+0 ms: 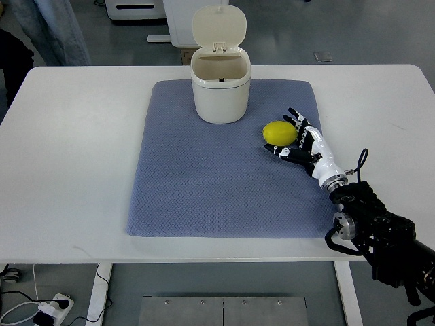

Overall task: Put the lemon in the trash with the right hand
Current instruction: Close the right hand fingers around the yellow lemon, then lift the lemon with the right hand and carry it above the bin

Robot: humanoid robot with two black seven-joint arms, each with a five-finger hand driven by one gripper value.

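The right hand (304, 140) cups its spread fingers beside the lemon (279, 133), not yet clamped, ready to carry it to the open trash bin (220, 89)

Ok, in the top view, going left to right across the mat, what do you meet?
Trash bin with its lid up → lemon → right hand, fingers spread beside the lemon.

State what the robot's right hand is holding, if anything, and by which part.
Nothing yet. The right hand lies open on the mat, fingers spread around the lemon's right side, not closed on it.
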